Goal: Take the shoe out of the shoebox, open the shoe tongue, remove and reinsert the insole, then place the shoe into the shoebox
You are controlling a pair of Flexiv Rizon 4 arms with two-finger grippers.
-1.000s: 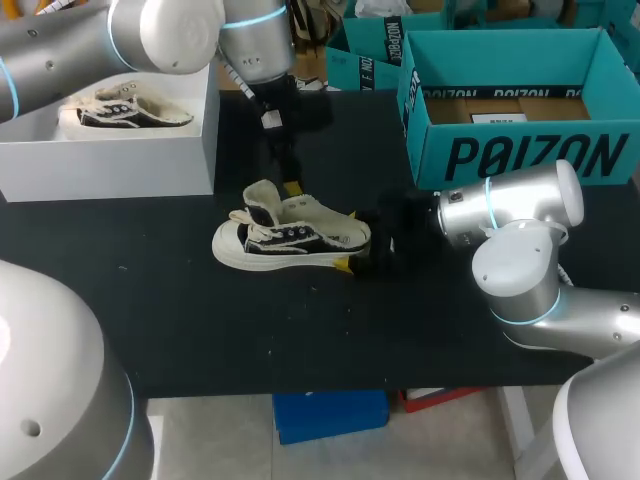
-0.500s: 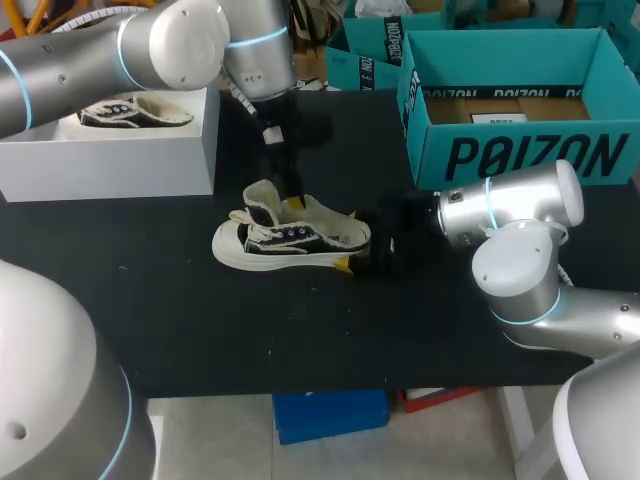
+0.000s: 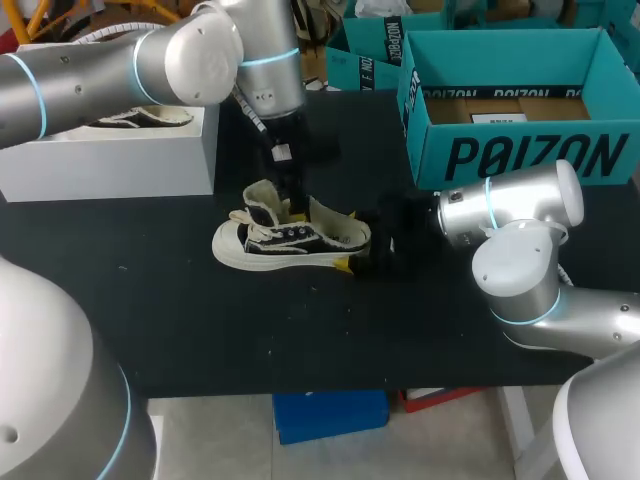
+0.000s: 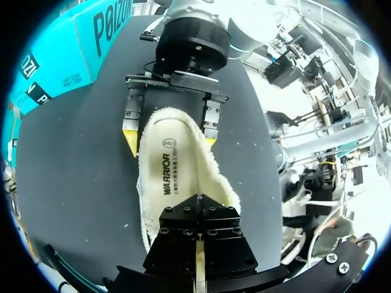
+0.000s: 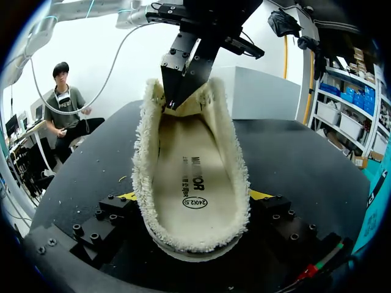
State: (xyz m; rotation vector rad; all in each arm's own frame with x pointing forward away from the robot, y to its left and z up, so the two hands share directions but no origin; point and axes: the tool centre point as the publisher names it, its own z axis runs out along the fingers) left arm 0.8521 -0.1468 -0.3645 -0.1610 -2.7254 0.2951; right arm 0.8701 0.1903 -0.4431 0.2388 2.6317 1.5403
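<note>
- One other shoe (image 3: 128,114) far left, in a white box (image 3: 110,160).
- Mid-table: task shoe (image 3: 290,243) out on its sole, tongue (image 3: 262,196) up. Left gripper (image 5: 171,99) dipped into the opening, fingers together; any hold on the insole (image 5: 192,165) not visible.
- Right gripper (image 4: 170,138) clamped across the heel, bracing.
- Far right: teal shoebox (image 3: 520,155), open.
- Likely step: insole removal — calls for a sure pinch, then a lift out.

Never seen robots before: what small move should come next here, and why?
Probably the left gripper should draw the insole up and out: it is down inside the shoe, the right gripper clamps the heel, and the insole lies flat.
</note>
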